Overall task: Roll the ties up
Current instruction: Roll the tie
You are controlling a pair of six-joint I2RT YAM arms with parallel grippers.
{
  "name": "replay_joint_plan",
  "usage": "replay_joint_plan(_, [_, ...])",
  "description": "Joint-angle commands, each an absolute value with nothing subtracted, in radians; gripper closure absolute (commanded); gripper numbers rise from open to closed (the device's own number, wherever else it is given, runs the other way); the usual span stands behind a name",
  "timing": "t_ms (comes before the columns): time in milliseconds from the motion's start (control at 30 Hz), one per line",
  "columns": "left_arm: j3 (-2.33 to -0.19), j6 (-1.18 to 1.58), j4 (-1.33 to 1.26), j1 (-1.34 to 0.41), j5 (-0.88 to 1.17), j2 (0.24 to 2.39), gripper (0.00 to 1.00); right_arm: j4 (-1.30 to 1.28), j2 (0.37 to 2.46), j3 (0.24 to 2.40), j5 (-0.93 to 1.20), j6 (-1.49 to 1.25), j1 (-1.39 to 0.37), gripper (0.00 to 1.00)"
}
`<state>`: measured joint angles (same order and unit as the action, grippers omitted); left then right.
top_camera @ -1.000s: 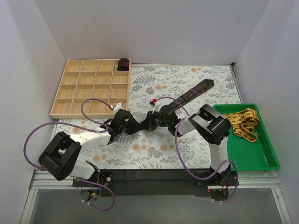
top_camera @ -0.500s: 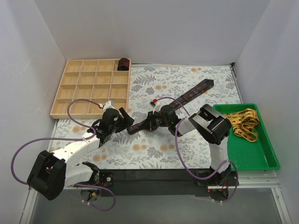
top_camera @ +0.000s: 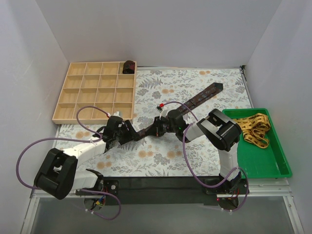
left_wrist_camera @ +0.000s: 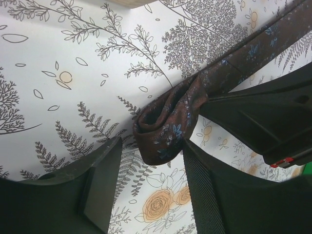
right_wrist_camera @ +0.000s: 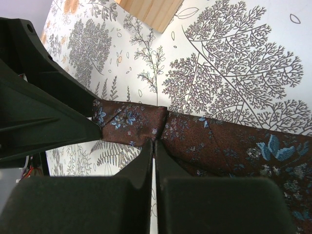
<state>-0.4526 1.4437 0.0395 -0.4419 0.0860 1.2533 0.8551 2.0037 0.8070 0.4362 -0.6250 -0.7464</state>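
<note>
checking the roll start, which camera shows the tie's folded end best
Left wrist: the tie's folded end fills mid-frame, layers visible. Right wrist shows it flat, partly behind the right claw. Top external shows that end only as a small dark strip between the arms.

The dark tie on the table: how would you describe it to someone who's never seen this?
Start at the floral cloth covering the table. Stretched diagonally across its middle lies the dark maroon tie, its pointed tip toward the far right. Unlike the yellow tie heaped in the green tray or the rolled bundle in the wooden tray, it lies stretched out.
</note>
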Motion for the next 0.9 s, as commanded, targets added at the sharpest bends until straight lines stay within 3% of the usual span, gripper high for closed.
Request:
replay_joint_plan(0, [-0.442, 1.436, 0.006, -0.437, 0.112, 1.265, 0.52, 0.844, 2.016, 0.819, 0.425, -0.611, -0.742, 0.99])
replay_joint_plan(367, [-0.428, 1.443, -0.08, -0.436, 0.138, 1.33, 0.57, 0.844, 2.016, 0.821, 0.425, -0.609, -0.742, 0.99])
replay_joint_plan(733, [-0.456, 1.407, -0.017, -0.436, 0.127, 1.327, 0.89, 0.825, 1.97, 0.807, 0.414, -0.592, -0.742, 0.99])
replay_joint_plan(867, [-0.491, 1.361, 0.054, -0.436, 0.121, 1.312, 0.9, 0.789, 1.912, 0.798, 0.402, -0.568, -0.744, 0.99])
